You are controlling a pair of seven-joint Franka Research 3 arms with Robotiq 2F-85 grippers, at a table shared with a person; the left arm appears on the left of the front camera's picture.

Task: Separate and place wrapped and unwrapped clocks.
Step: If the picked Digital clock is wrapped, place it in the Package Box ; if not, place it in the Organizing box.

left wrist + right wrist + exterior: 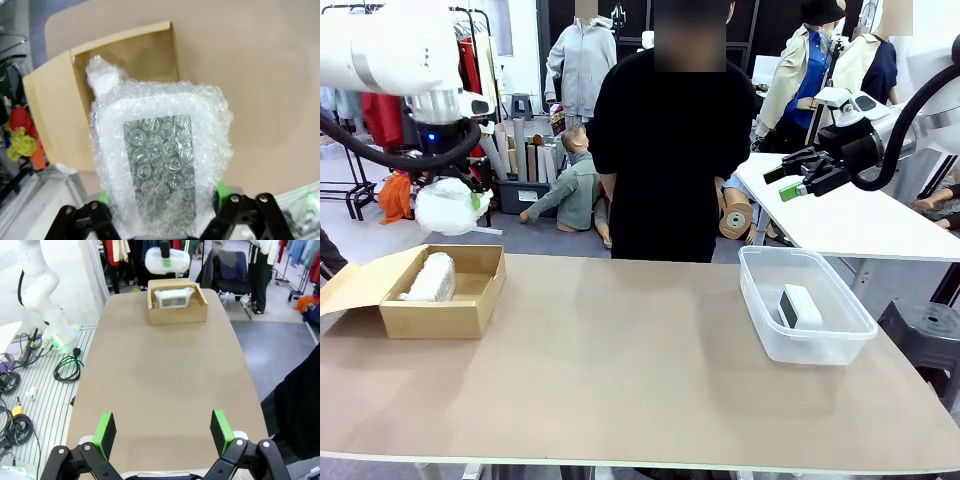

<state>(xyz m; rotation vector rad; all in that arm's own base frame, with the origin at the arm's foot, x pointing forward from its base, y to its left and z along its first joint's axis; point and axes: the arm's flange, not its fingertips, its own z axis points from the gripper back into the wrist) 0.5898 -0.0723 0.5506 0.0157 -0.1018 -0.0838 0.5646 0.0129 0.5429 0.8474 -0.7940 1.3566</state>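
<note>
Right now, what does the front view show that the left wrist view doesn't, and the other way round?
Front view alone: the clear plastic bin with the bare white clock in it, the right gripper open above it, and the person across the table.

Left wrist view alone: the dark display face seen through the bubble wrap of the held wrapped clock.

Both: the left gripper shut on that clock above the cardboard box, where another wrapped clock lies.

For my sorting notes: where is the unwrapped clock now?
In the front view, the unwrapped clock lies inside the clear plastic bin on the table's right side.
</note>
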